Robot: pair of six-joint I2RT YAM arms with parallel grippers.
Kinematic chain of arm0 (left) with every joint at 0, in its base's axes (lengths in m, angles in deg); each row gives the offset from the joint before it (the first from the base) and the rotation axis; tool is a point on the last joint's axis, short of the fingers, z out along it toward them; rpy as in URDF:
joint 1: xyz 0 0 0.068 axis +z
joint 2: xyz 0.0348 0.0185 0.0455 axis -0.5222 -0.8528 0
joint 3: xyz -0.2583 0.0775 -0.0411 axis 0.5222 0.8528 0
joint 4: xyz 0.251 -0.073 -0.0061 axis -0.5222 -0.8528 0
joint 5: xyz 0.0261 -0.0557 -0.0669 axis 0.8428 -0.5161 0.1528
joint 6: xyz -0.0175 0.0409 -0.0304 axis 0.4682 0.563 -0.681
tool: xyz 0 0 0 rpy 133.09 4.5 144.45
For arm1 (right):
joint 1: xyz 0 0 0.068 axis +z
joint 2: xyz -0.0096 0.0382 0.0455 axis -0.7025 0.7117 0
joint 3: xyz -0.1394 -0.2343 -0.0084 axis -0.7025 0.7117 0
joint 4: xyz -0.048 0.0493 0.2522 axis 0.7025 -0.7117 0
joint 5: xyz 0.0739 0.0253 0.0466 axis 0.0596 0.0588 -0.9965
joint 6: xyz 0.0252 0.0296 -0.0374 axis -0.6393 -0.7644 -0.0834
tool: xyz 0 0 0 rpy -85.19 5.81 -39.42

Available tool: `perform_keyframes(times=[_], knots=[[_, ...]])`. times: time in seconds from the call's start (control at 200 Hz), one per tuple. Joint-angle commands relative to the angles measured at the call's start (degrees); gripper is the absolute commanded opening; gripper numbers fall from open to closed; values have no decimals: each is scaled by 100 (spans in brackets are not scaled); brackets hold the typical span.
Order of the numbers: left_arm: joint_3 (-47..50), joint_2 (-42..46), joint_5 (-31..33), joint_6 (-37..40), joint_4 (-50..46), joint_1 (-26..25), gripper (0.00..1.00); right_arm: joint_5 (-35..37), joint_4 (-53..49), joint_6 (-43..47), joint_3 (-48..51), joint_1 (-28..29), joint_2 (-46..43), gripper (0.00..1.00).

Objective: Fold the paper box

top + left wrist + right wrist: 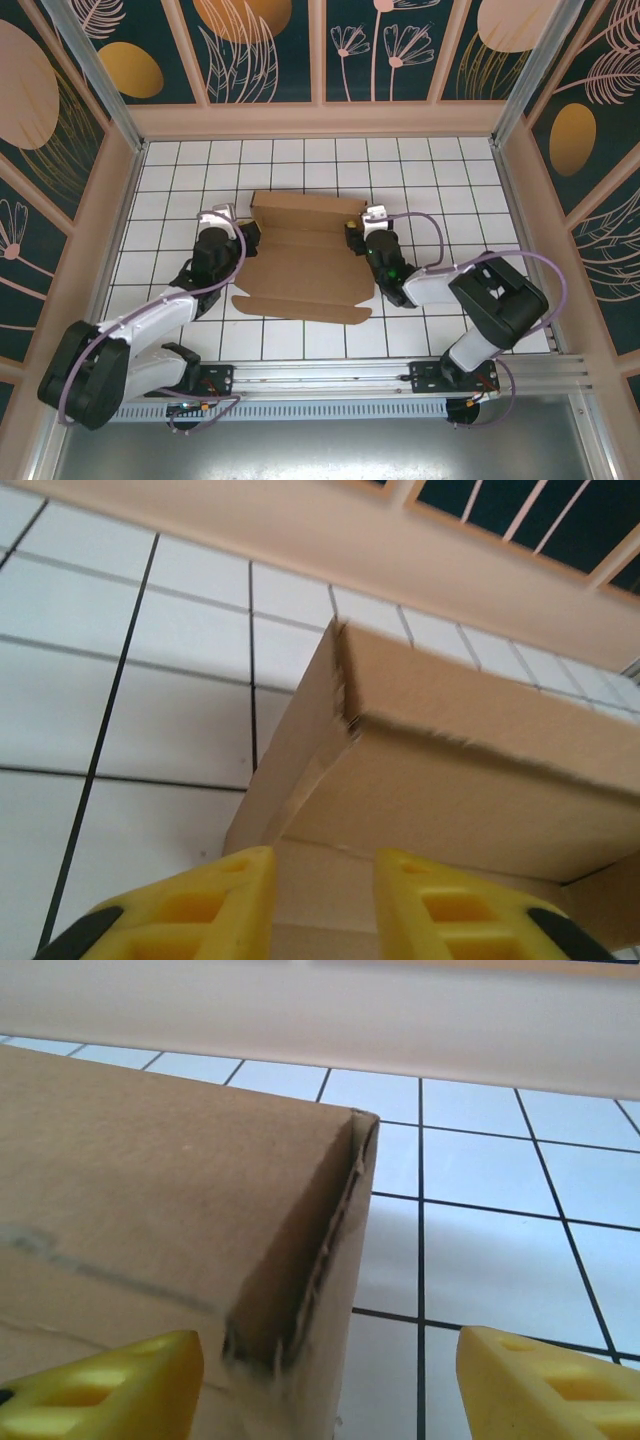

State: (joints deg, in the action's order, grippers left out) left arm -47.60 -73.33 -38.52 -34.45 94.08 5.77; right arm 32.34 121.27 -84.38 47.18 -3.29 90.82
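The left gripper (243, 237) sits at the box's (305, 262) left edge, well above the white tiled table (450, 180). In its wrist view the yellow fingers (190, 912) stand narrowly apart with cardboard in the gap between them; I cannot tell whether they pinch it. Just past them a raised corner of the box (440, 750) stands up, its far wall folded upright.

The box lies mid-table between the two arms. Its far wall is raised, its base panel is flat, and the near flap with its tabs lies spread flat toward the arm bases.

The right gripper (356, 232) is at the box's far right corner. In its wrist view the jaws are wide apart: one finger (100, 1388) is on the inner side of the box's upright corner (300, 1260), and the other is well clear over bare tiles.
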Motion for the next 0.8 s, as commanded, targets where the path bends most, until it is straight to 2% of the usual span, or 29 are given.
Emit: perform_keyframes(times=[0.0,0.11,0.195,0.25,0.335,0.52,0.646,0.796], knots=[[-167,390,3,188,-207,23,30,-622,573,321,363,-10,-525,72],[-644,425,106,358,-505,23,36,-1062,1018,373,698,9,-1028,73],[-1018,207,318,388,-736,30,48,-1132,1150,367,796,27,-1314,73],[-1248,0,427,374,-884,31,51,-1132,1278,359,879,23,-1509,73],[-1505,-335,437,278,-973,47,52,-1193,1202,282,852,-52,-1741,73],[-1560,-856,306,14,-625,165,52,-1144,25,-237,73,-425,-1632,74],[-1527,-1198,280,-163,-441,318,50,-1001,-1029,-588,-660,-638,-1270,68],[-1486,-1465,213,-294,-269,418,49,-1044,-1551,-616,-1035,-683,-871,62]])
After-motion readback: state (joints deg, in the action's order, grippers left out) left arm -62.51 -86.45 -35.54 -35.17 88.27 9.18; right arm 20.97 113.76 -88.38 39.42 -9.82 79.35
